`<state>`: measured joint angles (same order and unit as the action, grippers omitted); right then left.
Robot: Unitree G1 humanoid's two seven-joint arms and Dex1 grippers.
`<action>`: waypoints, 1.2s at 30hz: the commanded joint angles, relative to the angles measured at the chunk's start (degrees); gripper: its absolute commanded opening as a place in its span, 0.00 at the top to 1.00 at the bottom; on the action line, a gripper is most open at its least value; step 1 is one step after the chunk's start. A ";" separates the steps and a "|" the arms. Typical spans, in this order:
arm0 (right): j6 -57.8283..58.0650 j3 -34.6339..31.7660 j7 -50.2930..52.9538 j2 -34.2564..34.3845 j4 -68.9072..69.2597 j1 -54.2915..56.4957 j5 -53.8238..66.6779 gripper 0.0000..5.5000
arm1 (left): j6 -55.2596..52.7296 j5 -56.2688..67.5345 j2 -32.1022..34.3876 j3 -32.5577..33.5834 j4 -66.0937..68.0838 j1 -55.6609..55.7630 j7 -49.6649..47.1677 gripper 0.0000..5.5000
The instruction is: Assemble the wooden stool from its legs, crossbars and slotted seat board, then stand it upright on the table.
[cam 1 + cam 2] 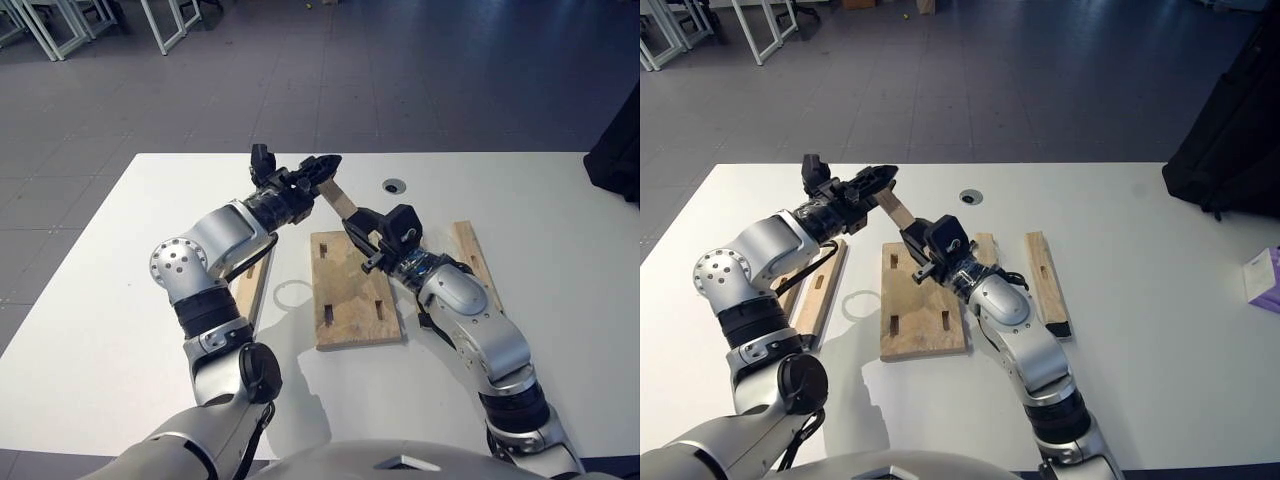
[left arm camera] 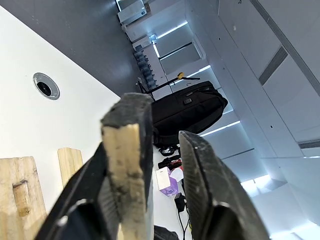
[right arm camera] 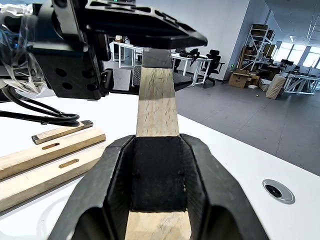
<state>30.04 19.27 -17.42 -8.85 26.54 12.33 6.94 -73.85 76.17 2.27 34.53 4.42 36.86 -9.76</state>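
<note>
Right gripper [image 1: 362, 235] first, since it's closest in. Its jaws are clamped snug on the lower part of a wooden slat [image 3: 156, 107]. The left gripper [image 1: 322, 170] sits at the slat's dark-capped top end with its jaws partway apart: the wood rests against one finger and there's a visible gap to the other, so I'd call that a loose cradle, not a grip. Can't tell if the slat is a leg or a crossbar. It hangs tilted in the air between the two sets of jaws, and the seat board [image 1: 355, 310] lies flat on the table [image 1: 100, 260] right under the right jaws. Progress-wise I'd say barely started: every slot I can see in the board is bare and nothing is joined. The other parts lie loose, with two slotted pieces [image 1: 828, 300] under the left forearm, back from the left jaws, and a long piece [image 1: 1045, 265] to the outer side of the right jaws. So all the fitting, plus standing it up, is left. Room looks fine. The cable hole [image 1: 394, 185] is just past the jaws, the table's far edge is only a little beyond that, and there's plenty of tabletop outward of both. The tight bit is the loose wood flanking the board.
</note>
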 commanded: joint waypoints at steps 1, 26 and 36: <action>1.07 -0.11 -0.70 -0.57 -0.16 -0.33 -0.04 0.77 | -0.95 2.54 2.86 -2.13 0.94 0.38 0.94 0.82; 2.18 0.77 9.11 0.23 5.14 -15.33 -7.33 0.30 | 21.95 -20.09 28.01 -8.42 -22.38 -15.96 9.12 0.92; 2.74 1.79 11.02 1.82 5.95 -15.84 -9.77 0.30 | 38.24 -43.47 29.25 -17.82 -15.32 -31.30 19.51 0.92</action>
<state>31.89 20.93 -6.69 -7.53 31.68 -3.57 -2.27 -35.68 33.34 32.06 15.67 -11.94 6.94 8.64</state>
